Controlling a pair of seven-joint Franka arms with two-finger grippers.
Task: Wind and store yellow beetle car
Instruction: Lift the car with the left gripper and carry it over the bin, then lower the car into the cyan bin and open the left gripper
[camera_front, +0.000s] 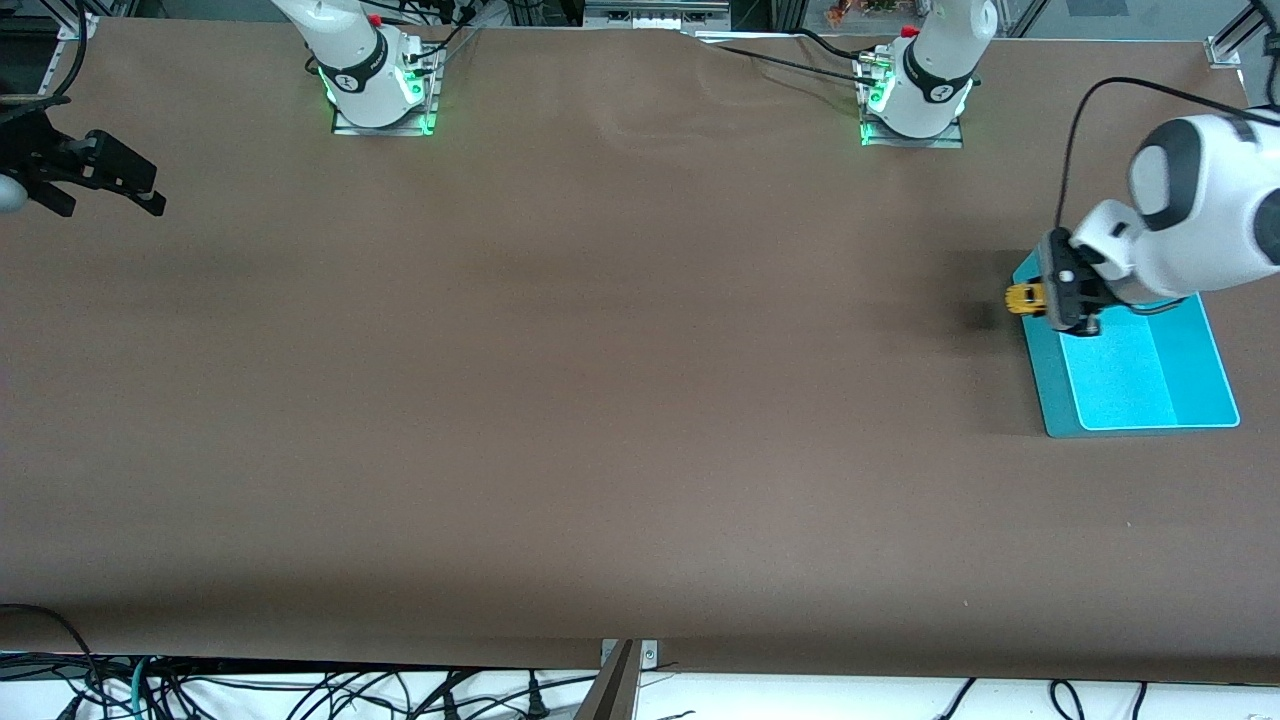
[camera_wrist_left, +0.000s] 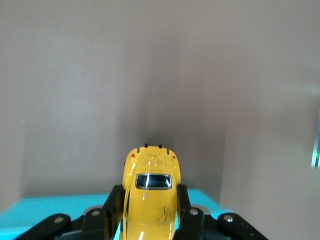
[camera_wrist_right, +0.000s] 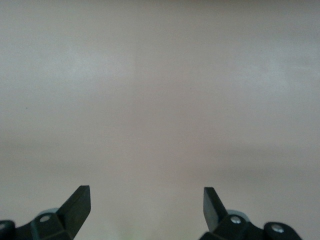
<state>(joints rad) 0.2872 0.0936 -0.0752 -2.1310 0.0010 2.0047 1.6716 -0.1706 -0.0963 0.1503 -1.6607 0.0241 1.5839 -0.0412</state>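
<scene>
The yellow beetle car (camera_front: 1024, 298) is held in my left gripper (camera_front: 1042, 300), which is shut on its sides over the edge of a turquoise tray (camera_front: 1150, 390) at the left arm's end of the table. In the left wrist view the car (camera_wrist_left: 151, 197) points away between the black fingers (camera_wrist_left: 113, 202), its dark window up, with the tray's edge (camera_wrist_left: 45, 207) under it. My right gripper (camera_front: 120, 175) waits open and empty over the right arm's end of the table; its wrist view shows its spread fingertips (camera_wrist_right: 80, 200) with only bare table between them.
The brown table (camera_front: 600, 400) spreads between the two arms. The arm bases (camera_front: 375, 85) stand along the table's edge farthest from the front camera. Cables (camera_front: 300, 690) hang below the edge nearest that camera.
</scene>
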